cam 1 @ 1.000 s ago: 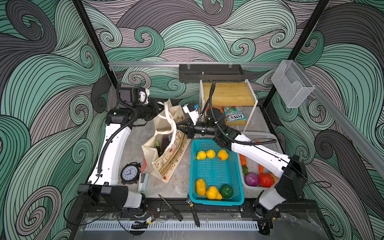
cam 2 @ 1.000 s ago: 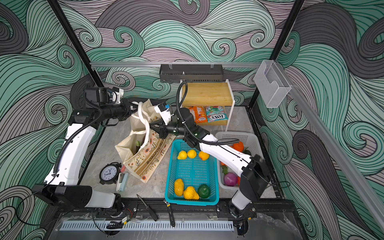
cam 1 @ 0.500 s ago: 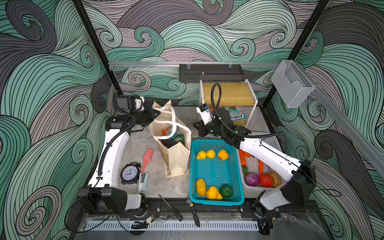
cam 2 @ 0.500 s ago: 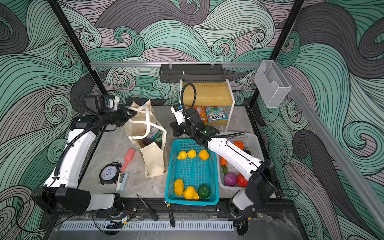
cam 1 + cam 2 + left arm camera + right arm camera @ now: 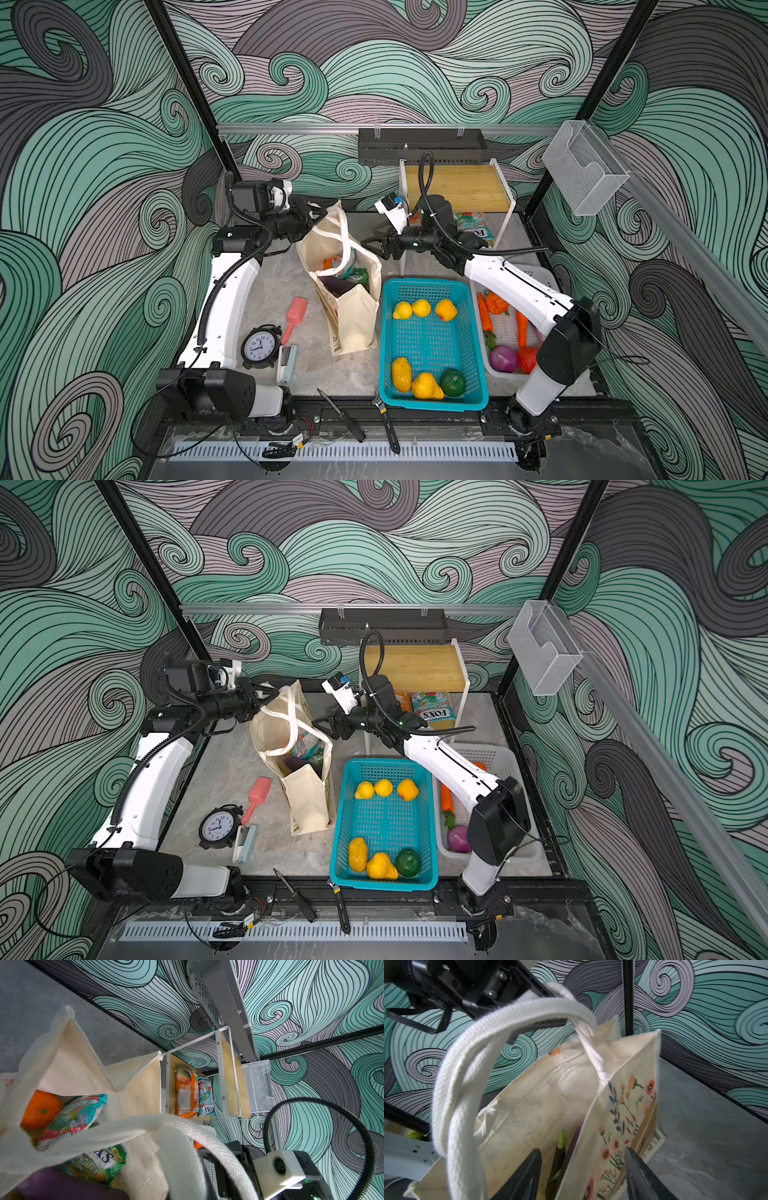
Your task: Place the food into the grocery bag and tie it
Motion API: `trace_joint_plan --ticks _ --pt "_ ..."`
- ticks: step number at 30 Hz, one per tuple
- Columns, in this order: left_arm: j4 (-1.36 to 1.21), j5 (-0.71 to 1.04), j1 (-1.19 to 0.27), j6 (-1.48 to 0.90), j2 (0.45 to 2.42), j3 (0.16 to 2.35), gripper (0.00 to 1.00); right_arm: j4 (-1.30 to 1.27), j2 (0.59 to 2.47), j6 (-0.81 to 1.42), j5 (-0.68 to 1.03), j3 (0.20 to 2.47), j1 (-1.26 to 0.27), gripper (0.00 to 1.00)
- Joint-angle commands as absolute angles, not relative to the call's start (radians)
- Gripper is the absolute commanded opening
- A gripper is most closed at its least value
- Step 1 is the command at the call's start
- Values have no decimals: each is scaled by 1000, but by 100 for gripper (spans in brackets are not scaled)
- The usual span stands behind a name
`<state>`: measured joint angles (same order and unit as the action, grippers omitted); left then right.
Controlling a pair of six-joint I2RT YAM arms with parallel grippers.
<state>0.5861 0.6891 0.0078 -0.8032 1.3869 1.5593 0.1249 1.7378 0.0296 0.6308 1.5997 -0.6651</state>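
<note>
The grocery bag is standing upright on the desk between the two sets of jaws, its mouth gaping. The left jaws are clenching the white handles above the rim, though whether they are pinching one strap or both is hard to tell. The right jaws are hanging released just beside the bag's floral side, grasping nothing. Inside the bag, an orange, a teal-red snack packet, a green tea-candy packet and a dark purple eggplant are already lying packed. Packing is looking well advanced but perhaps unfinished. Yellow toy fruit is sitting in the teal basket, lower than the right jaws, and two more packets are lying on the shelf behind them. No knot is showing in the handles, so the tying appears not yet done.
</note>
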Motion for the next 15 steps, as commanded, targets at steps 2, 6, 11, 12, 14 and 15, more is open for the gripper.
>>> trace_joint_plan --ticks 2,6,11,12,14,15 --pt "531 768 -1 -852 1408 1574 0 48 1768 6 845 1594 -691 64" --pt "430 844 -11 -955 1411 1570 0 44 1808 -2 884 1632 -713 67" --pt "457 883 -11 -962 1412 1607 0 156 1881 -40 841 1743 -740 83" --pt "453 895 -12 -973 1406 1605 0 171 1896 -42 832 1761 -739 84" --pt "413 907 -13 -1000 1381 1588 0 185 1929 -44 860 1796 -737 83" --pt "405 899 -13 -1002 1375 1586 0 197 1942 -47 866 1812 -737 82"
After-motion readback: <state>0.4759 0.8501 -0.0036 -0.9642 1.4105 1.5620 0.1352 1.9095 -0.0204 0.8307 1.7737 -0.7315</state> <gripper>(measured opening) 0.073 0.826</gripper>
